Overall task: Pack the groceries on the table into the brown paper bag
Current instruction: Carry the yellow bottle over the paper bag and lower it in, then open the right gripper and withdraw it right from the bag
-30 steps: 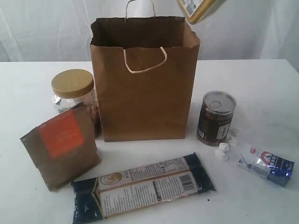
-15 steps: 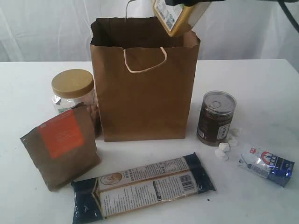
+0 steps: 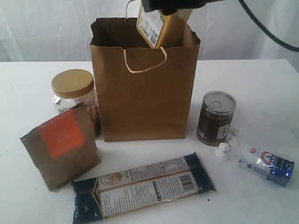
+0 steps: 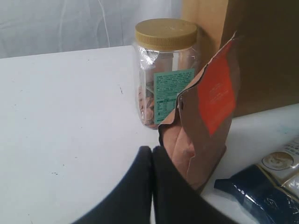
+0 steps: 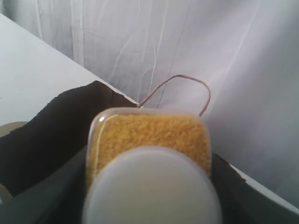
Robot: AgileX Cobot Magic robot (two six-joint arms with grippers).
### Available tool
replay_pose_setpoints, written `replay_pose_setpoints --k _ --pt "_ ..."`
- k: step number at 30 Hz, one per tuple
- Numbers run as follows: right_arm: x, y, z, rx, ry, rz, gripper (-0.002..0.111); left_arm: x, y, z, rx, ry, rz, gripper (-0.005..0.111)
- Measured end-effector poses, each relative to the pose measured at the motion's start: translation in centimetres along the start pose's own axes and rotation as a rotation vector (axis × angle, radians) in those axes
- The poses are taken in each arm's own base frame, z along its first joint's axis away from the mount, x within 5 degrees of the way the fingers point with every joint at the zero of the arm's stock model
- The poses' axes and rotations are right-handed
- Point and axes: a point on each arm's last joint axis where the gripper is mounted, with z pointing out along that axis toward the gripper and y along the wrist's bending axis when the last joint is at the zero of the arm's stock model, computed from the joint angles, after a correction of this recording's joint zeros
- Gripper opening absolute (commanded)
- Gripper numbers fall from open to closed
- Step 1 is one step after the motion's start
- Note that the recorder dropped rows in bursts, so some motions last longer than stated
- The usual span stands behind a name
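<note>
The yellow white-capped bottle (image 3: 156,25) hangs tilted in the mouth of the brown paper bag (image 3: 142,93), its lower end below the rim. My right gripper (image 3: 172,4) is shut on it at the top edge of the exterior view. In the right wrist view the bottle (image 5: 149,135) fills the space between the dark fingers (image 5: 44,200), above the bag's dark opening (image 5: 51,135). My left gripper (image 4: 152,153) is shut and empty, held above the table short of the brown pouch (image 4: 205,116). It is out of the exterior view.
On the table (image 3: 261,79) stand the gold-lidded jar (image 3: 73,88) and brown pouch (image 3: 60,144) left of the bag, and the dark tin can (image 3: 216,116) to its right. The long dark-blue packet (image 3: 142,186) lies in front. Small white lumps (image 3: 226,144) and a blue-silver packet (image 3: 266,164) lie right.
My right gripper has carried the bottle left and down, from above the bag's right corner into the bag's mouth. The left gripper and the items on the table have not moved.
</note>
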Motion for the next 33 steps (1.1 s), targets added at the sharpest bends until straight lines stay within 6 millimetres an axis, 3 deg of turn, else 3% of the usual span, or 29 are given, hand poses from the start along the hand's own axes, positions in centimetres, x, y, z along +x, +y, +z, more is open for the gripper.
replay_pose_setpoints --k 8,14,16,21,27,29,33 --pt "2.0 0.1 3.0 -0.021 0.127 -0.044 0.000 0.0 0.0 0.0 0.000 0.000 0.000 0.000" --pt "2.6 0.1 3.8 -0.022 0.154 -0.049 0.000 0.0 0.0 0.0 0.000 0.000 0.000 0.000" --pt "3.1 0.2 4.0 -0.031 0.184 -0.048 0.007 0.0 0.0 0.0 0.000 0.000 0.000 0.000" --pt "3.2 0.2 4.1 -0.032 0.188 -0.049 0.051 0.0 0.0 0.0 0.000 0.000 0.000 0.000" --pt "3.2 0.2 4.1 -0.033 0.190 -0.049 0.060 0.0 0.0 0.0 0.000 0.000 0.000 0.000" --pt "3.1 0.1 4.1 -0.031 0.184 -0.049 0.070 0.0 0.0 0.0 0.000 0.000 0.000 0.000" --pt "1.9 -0.1 3.6 -0.012 0.122 -0.050 0.072 0.0 0.0 0.0 0.000 0.000 0.000 0.000"
